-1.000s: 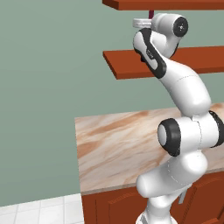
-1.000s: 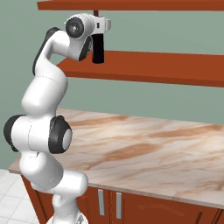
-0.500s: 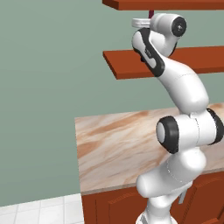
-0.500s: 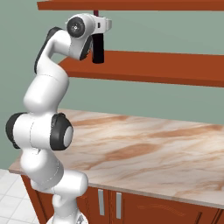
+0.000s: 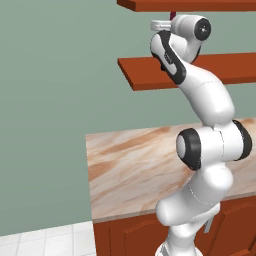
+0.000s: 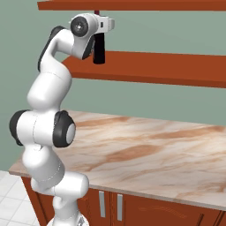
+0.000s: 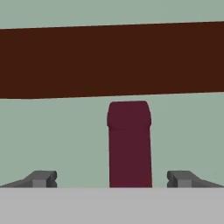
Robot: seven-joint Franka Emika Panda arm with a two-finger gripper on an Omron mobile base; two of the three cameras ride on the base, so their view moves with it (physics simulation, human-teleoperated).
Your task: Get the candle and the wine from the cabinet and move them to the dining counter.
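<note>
The wine (image 6: 99, 47), a dark glass bottle with a maroon neck capsule, stands upright on the lower plank of the cabinet (image 6: 176, 70), a set of flat reddish-brown wooden shelves on a grey-green wall. The white arm's gripper (image 7: 112, 178) is raised to the bottle's neck. Its jaws stand wide open, 1 finger on each side of the capsule, neither touching it. The upper plank hangs just above the capsule.

The likely risk: closing this high on smooth, rounded glass could tip the tall bottle or let it slip, and lifting it straight up could knock the capsule against the upper plank.

Below the cabinet lies a counter (image 6: 145, 150) with a glossy beige-brown marbled top.
</note>
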